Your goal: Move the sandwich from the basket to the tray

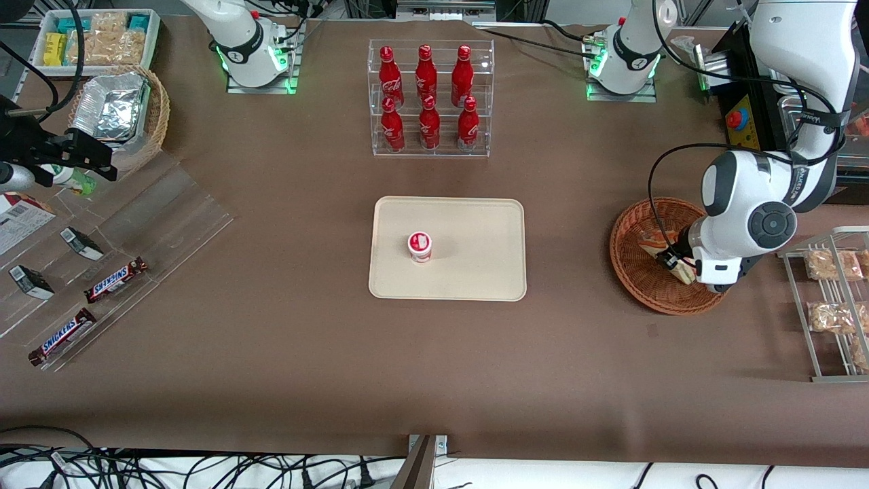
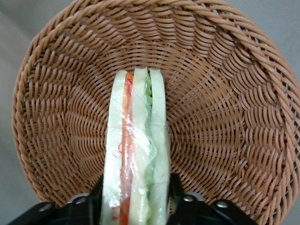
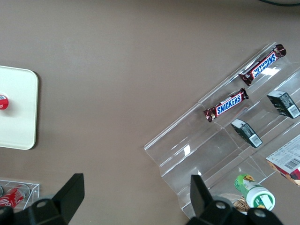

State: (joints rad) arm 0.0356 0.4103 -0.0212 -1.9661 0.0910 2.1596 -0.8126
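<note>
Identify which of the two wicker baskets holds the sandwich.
The reddish-brown basket under the gripper, fingers closed on the sandwich; the tan basket holds foil containers.

Hand (image 1: 679,263), sandwich (image 2: 136,150) in basket (image 1: 635,272)

Brown matte surface (image 1: 271,353) filling the scene, lying flat and evenly lit, slight creases showing near the front camera's edge. Black and white cables (image 1: 170,468) trailing along that edge. Green lights (image 1: 285,68) glowing at the arm bases. Metal framing (image 1: 448,8) sitting at the back edge.
</note>
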